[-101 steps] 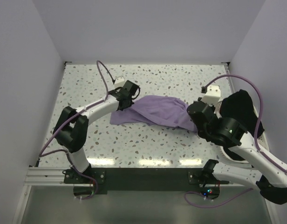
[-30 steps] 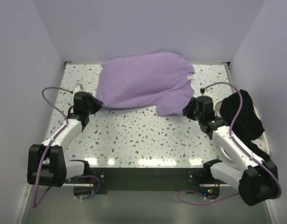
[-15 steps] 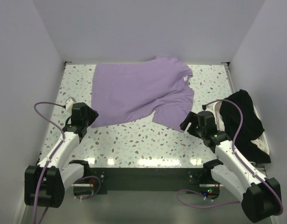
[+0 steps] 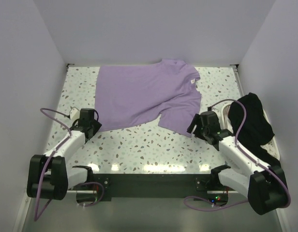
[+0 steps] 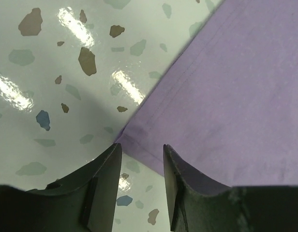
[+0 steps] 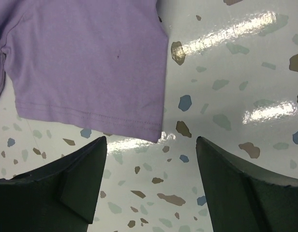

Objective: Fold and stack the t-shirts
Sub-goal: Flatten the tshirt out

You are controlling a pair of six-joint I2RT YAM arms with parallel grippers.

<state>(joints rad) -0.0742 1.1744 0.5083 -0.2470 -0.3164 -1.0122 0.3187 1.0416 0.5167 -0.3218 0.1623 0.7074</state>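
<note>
Close to the front, the two arms reach out over the speckled table [image 4: 139,145]. The left gripper [image 5: 139,151] sits low over the table with its two fingers a little apart and nothing between them. The bottom corner of the purple t-shirt [image 4: 144,94] lies just past its tips. The right gripper [image 6: 150,139] has its fingers spread wide (much wider than the left one) and holds nothing too. A stitched corner of the t-shirt lies on the table just in front of it. Farther back, the t-shirt is spread out mostly flat across the middle and back of the table, with its neck toward the back right. Its near edge is uneven and reaches closer on the right. Off to the right, a pile of black cloth [image 4: 253,121] lies by the wall, apart from the t-shirt.
</note>
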